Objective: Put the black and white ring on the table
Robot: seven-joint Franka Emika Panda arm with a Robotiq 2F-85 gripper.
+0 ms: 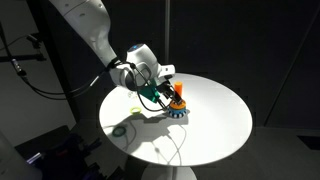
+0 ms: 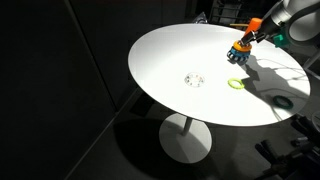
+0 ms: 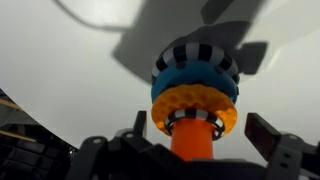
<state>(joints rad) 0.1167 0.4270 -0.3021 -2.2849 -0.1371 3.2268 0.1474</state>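
A peg toy (image 1: 177, 108) stands on the round white table (image 1: 215, 120), also seen in an exterior view (image 2: 238, 52). In the wrist view its orange peg (image 3: 192, 140) carries a blue ring (image 3: 195, 80), an orange-yellow ring (image 3: 195, 103) and, nearest the camera, the small black and white ring (image 3: 207, 117) round the peg. A striped black and white base (image 3: 195, 53) shows at the far end. My gripper (image 3: 200, 135) is open, one finger on each side of the peg's end, touching nothing that I can see. It also shows in both exterior views (image 1: 160, 92) (image 2: 262, 33).
A green ring (image 2: 236, 85) lies on the table (image 2: 170, 60) near the toy, also in an exterior view (image 1: 133, 111). A pale whitish ring (image 2: 194, 79) lies toward the table's middle. A dark loop (image 2: 282, 101) lies near the table edge.
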